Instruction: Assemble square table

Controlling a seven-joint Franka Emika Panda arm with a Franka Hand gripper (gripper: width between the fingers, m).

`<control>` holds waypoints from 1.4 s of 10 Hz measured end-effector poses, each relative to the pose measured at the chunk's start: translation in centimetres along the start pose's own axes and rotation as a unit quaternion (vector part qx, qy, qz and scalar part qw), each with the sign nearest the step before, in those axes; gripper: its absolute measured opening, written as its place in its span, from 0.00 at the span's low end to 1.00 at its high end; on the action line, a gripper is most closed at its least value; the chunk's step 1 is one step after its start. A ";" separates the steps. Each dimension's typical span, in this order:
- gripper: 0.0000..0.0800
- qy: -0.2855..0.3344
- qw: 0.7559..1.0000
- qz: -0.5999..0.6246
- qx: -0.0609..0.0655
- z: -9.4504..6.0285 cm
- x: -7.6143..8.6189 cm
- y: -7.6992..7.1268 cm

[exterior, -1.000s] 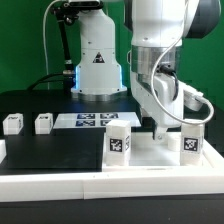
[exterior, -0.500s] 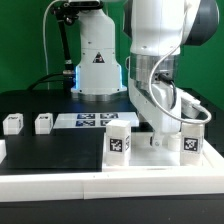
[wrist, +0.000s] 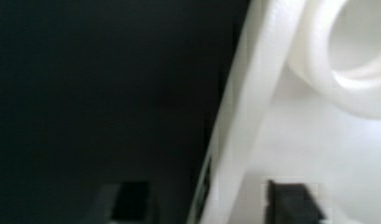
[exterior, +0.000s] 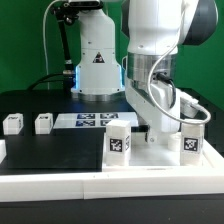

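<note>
Black work surface [exterior: 50, 165] lying before a green wall [exterior: 25, 40], square table top [exterior: 150, 160] sitting lower right, two tagged legs [exterior: 119, 140] standing upright by it, gripper [exterior: 158, 130] straddling its edge with fingers closing, warning triangle [exterior: 97, 57] showing on the robot base [exterior: 97, 75].

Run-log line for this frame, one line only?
gripper closing, over edge of white plastic square top | two upright white tagged legs at top | two loose white legs beside marker board

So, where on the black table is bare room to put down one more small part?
Bare: the black table patch bordered by the two loose white plastic legs, the marker board, the white front rail and the flat white square top. Crowded: on that top, two upright legs flank the gripper.
</note>
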State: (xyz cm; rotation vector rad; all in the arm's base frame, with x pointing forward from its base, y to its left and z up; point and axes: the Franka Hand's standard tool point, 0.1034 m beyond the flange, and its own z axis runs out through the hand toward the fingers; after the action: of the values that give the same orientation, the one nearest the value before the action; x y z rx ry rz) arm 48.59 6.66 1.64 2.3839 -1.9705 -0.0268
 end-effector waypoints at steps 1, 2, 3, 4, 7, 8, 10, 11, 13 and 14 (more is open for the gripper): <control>0.13 0.002 1.000 0.000 0.002 0.0 0.6 0.0; 0.10 0.004 1.000 -0.002 -0.001 0.1 1.2 0.3; 0.10 0.003 1.000 -0.007 -0.001 0.1 1.3 0.4; 0.10 0.001 1.000 -0.008 -0.002 0.1 1.4 0.4; 0.10 0.001 1.000 -0.008 -0.002 0.1 1.4 0.4; 0.10 -0.001 1.000 -0.024 -0.005 0.0 1.5 0.5; 0.10 -0.010 0.998 -0.063 -0.024 -0.4 2.5 1.3; 0.10 -0.020 0.993 -0.111 -0.038 -0.5 3.5 1.9; 0.10 -0.046 0.984 -0.159 -0.066 -0.7 4.7 2.4; 0.11 -0.065 0.974 -0.199 -0.082 -0.7 5.4 2.5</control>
State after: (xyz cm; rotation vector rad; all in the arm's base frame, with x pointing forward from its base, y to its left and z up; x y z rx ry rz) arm 47.13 0.93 2.52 2.6752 -1.4314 -0.3523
